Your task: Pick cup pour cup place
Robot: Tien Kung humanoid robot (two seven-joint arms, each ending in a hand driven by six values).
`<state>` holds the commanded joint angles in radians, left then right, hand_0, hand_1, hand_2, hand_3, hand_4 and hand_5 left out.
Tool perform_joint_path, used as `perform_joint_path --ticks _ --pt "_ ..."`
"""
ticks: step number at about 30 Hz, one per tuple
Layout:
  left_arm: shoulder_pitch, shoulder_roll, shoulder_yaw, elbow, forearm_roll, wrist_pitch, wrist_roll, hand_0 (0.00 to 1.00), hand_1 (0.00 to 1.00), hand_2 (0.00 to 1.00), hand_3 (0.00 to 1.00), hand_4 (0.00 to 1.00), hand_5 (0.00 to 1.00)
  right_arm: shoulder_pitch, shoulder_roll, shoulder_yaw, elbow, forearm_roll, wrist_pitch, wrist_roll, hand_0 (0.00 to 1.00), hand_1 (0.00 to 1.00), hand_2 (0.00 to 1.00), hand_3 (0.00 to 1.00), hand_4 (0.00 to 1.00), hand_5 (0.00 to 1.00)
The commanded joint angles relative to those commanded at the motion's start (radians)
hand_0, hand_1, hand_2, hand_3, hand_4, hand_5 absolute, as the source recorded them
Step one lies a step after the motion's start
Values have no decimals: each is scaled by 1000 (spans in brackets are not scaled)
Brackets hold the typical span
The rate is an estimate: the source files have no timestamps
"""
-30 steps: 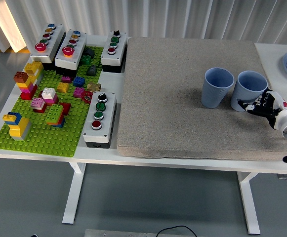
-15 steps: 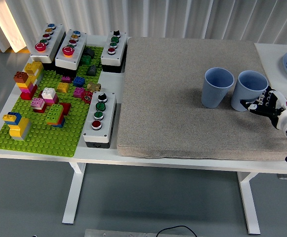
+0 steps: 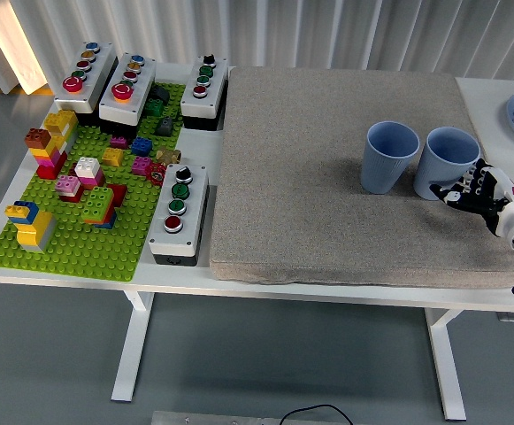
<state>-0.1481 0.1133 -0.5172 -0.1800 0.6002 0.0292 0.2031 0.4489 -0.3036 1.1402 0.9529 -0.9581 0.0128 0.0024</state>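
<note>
Your right hand [image 3: 479, 189] has crept slightly rightward, fingers against the tilted right pale-blue plastic cup [image 3: 445, 163] on the grey felt mat [image 3: 327, 177]; lift comes next, not yet begun.

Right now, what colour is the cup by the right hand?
Light blue, matching its neighbour; the cup shows clearly in the head view.

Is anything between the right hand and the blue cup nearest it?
Nothing visible: the right hand is already at the right blue plastic cup, fingers against its lower side. The left blue plastic cup stands clear beside it.
</note>
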Motion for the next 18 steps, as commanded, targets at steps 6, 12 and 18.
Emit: perform_joint_path --ticks 6,12,18 --pt "2 0 5 0 -8 0 -1 749 777 832 650 553 940 -10 -10 12 8 -3 2 0 931 871 936 943 801 2" --pt "4 0 10 0 -13 0 -1 749 778 832 650 553 939 -31 -23 22 33 -2 1 -3 930 871 934 943 801 2" --pt "8 1 1 0 -8 0 1 750 778 832 650 554 940 -75 -53 49 101 -9 6 -9 928 869 931 944 801 2"
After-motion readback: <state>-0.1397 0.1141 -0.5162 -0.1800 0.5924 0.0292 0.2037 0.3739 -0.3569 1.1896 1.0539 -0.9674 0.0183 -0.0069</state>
